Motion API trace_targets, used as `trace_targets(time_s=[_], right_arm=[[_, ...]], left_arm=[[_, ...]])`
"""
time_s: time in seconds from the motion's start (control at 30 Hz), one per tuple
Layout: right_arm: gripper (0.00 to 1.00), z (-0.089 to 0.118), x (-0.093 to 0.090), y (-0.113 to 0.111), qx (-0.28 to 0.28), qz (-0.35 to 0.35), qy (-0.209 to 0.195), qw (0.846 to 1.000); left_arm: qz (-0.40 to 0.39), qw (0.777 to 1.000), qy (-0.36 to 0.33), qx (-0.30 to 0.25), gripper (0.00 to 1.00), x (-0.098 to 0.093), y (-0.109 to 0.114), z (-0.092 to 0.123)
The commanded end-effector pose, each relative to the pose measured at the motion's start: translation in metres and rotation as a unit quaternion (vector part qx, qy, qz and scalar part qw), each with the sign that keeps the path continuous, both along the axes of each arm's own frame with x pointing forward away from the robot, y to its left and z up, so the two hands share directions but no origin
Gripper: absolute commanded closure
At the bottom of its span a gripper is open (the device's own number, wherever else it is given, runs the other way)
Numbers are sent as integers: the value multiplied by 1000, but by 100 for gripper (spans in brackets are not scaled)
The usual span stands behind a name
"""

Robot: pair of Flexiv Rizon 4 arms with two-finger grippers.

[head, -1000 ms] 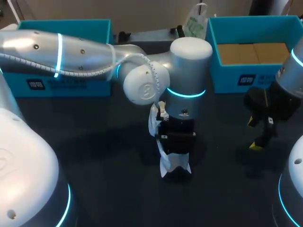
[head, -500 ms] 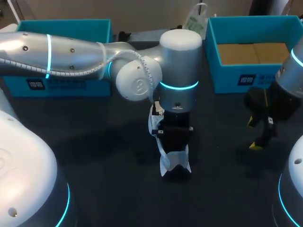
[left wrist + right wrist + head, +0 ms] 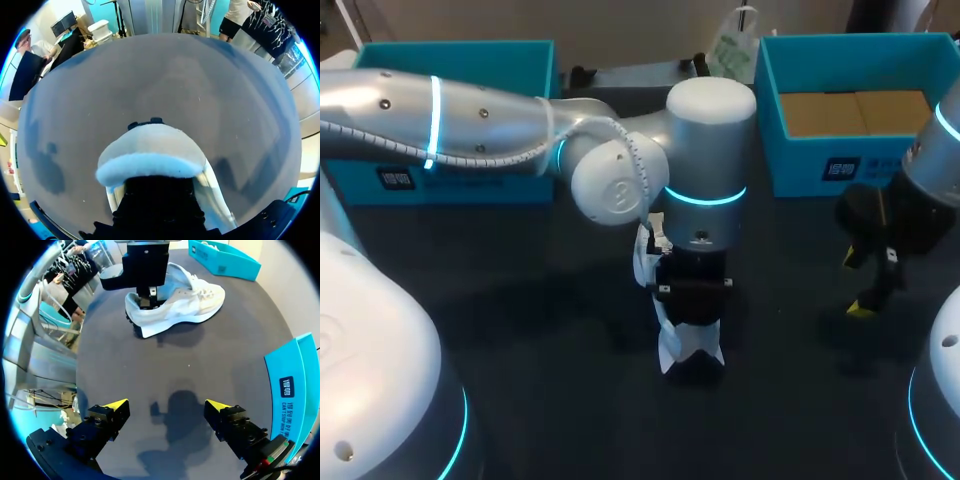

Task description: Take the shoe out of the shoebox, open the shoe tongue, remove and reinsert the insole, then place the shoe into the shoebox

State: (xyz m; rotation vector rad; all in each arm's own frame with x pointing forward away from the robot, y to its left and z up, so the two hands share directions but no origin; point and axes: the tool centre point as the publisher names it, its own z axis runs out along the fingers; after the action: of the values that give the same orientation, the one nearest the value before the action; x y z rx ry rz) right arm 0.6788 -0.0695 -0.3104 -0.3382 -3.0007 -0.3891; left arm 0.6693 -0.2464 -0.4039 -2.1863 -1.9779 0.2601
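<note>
Shoe (image 3: 187, 299): white trainer, upright on its sole at the middle of the surface, outside both shoeboxes; heel toward the near side, toe toward the far side; pale blue lining round the heel collar, seen close up just ahead of the hand in the left wrist view.

Left arm (image 3: 470, 110): in from the left, reaching across to the middle, with its last link standing upright over the shoe and hiding much of it from the head view.

Left hand (image 3: 147, 296): pointing straight down onto the heel end of the shoe, touching it at the heel opening; grip clenched.

Right hand (image 3: 166, 406): released, yellow tips spread wide with nothing between them; hanging over bare surface at the right, on the near side of the right shoebox, well apart from the shoe.

Left shoebox (image 3: 450, 50): teal, at the far left of the surface, partly behind the left arm; inside not visible from the head view.

Right shoebox (image 3: 767, 110): teal, at the far right of the surface, with flat brown cardboard (image 3: 855, 110) lying inside.

Surface (image 3: 540, 380): dark and matt, with a soft shadow under the right hand.
</note>
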Motion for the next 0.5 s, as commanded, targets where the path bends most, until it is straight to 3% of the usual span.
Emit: trace_targets(time_s=[0.03, 0.23, 0.5], right_arm=[[0, 0, -1, 0, -1, 0, -1, 1000], [0, 0, -1, 0, -1, 0, -1, 1000], [0, 0, -1, 0, -1, 0, -1, 1000]], left_arm=[[3, 1000, -18, -15, 100, 5, 13, 19], [19, 998, -45, -32, 100, 19, 18, 39], [39, 996, -82, -25, 100, 46, 15, 45]])
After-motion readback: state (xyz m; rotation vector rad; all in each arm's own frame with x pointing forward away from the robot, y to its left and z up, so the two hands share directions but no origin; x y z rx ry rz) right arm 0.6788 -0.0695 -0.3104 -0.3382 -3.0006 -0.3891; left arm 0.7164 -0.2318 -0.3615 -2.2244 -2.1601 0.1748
